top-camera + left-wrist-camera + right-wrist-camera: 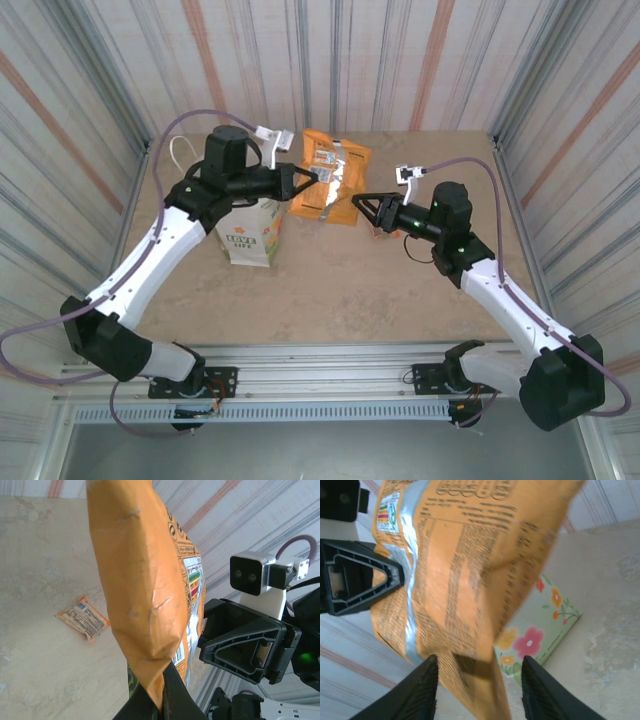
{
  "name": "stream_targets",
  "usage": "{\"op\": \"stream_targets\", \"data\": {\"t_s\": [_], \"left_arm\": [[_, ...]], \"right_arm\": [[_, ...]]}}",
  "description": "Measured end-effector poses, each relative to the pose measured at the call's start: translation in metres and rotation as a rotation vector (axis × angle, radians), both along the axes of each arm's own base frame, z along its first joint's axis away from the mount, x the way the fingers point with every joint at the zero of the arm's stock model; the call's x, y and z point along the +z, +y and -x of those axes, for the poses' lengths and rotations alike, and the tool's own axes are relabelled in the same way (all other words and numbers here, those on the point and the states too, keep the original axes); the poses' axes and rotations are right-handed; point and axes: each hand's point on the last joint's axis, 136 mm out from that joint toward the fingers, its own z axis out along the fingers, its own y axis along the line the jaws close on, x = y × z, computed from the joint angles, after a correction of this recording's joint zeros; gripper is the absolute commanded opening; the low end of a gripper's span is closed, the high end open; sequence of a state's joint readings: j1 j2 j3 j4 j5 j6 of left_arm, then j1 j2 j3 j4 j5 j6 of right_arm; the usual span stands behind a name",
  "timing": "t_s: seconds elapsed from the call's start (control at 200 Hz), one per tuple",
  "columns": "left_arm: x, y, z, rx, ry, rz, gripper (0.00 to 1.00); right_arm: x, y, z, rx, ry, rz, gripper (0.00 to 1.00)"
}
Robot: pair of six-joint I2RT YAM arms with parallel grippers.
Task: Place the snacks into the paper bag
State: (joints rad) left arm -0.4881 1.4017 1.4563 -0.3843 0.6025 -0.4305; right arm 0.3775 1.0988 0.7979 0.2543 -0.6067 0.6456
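Note:
A large orange snack packet [330, 178] hangs above the table between the two arms. My left gripper [310, 178] is shut on its left corner, and in the left wrist view the black jaws [161, 702] pinch the packet's [142, 580] lower tip. My right gripper [360, 202] stands open at the packet's right edge. In the right wrist view its fingers [426, 690] sit apart on either side of the packet's [465, 570] bottom corner. The white paper bag [250, 235] stands upright beneath my left forearm. A small orange packet [82, 617] lies flat on the table.
Corrugated walls close the table in on three sides. A pale green surface printed with flowers [547, 622] lies behind the held packet. Under my right gripper sits a small orange packet [383, 232]. The other gripper's black frame [245, 642] is close to the right of the packet.

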Motion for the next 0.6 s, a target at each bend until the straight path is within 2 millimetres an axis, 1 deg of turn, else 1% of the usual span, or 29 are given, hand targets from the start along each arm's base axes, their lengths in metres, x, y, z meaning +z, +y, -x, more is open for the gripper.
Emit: {"op": "stream_targets", "data": {"t_s": [0.105,0.286,0.426,0.596], "left_arm": [[0.013,0.014,-0.002,0.031,-0.018,0.003,0.0],[0.044,0.048,0.001,0.099,-0.052,0.006,0.0],[0.066,0.085,-0.001,0.192,-0.052,0.001,0.0],[0.077,0.136,-0.003,0.326,-0.012,-0.017,0.0]], "right_arm": [[0.0,-0.006,-0.005,-0.023,0.01,-0.005,0.55],[0.0,-0.01,-0.007,-0.038,0.023,-0.015,0.56],[-0.002,-0.01,-0.007,-0.038,0.032,-0.012,0.57],[-0.012,-0.009,-0.011,-0.037,0.063,-0.001,0.57]]}}
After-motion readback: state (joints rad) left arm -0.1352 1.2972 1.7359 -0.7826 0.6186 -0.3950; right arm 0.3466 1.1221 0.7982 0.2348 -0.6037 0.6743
